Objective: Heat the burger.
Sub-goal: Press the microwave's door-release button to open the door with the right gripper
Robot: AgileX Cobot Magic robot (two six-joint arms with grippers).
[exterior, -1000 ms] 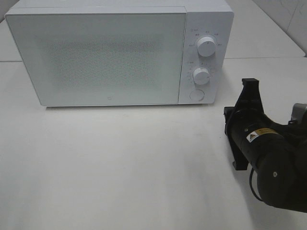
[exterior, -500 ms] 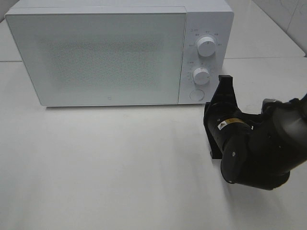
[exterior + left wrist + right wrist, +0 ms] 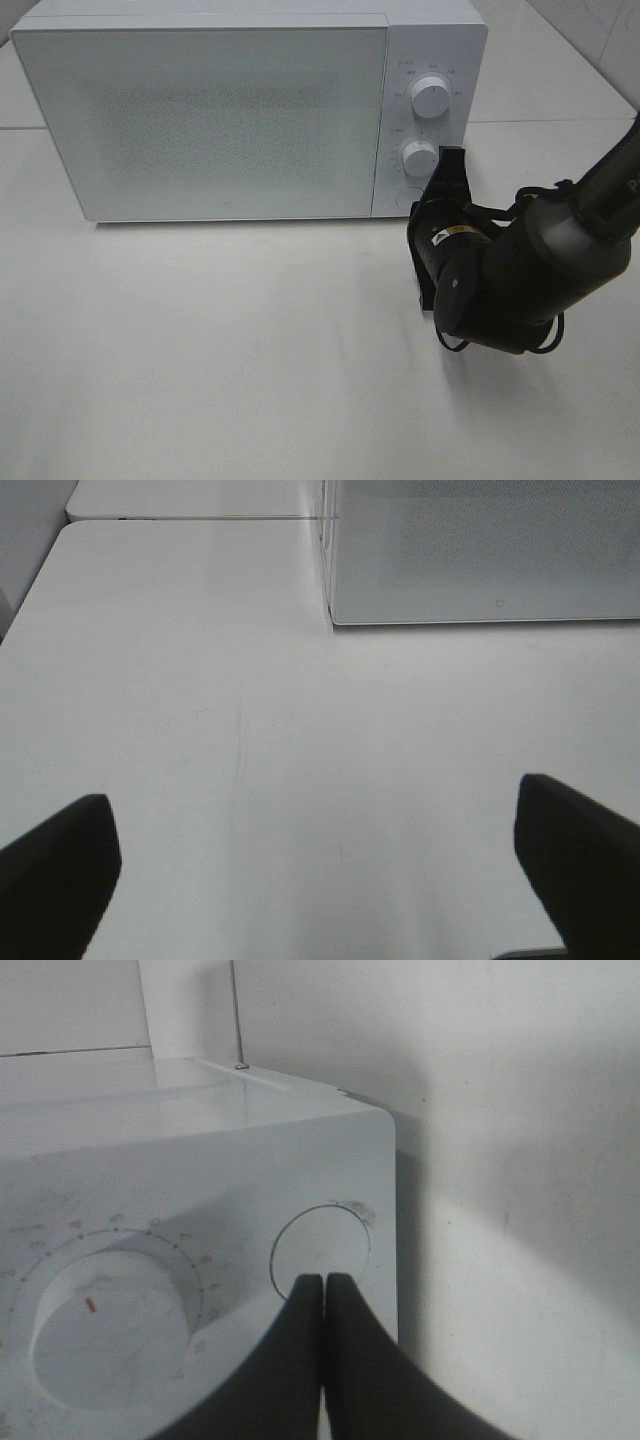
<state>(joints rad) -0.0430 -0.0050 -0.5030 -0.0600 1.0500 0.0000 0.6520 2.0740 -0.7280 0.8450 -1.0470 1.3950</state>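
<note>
The burger is out of view; the white microwave point(image 3: 230, 120) stands with its door closed and its frosted window shows nothing inside. My right gripper point(image 3: 452, 153) is shut and empty, and it points at the control panel's lower right corner. In the right wrist view its closed tips point(image 3: 322, 1282) sit at the edge of the round button point(image 3: 320, 1243), beside the lower knob point(image 3: 110, 1330). Whether they touch the button I cannot tell. My left gripper point(image 3: 320, 870) is open over bare table, with a dark finger point(image 3: 60, 865) at each side, short of the microwave's front corner point(image 3: 480, 550).
Two dials, the upper knob point(image 3: 430, 95) and the lower knob point(image 3: 420, 158), sit above the button on the panel. The right arm's bulky black body point(image 3: 510, 280) hangs over the white table point(image 3: 220, 340) to the right of the microwave. A tiled wall edge point(image 3: 600, 40) runs behind.
The right arm has swung left and toward the microwave, bringing its shut gripper from the table's right side up to the control panel's round button.
</note>
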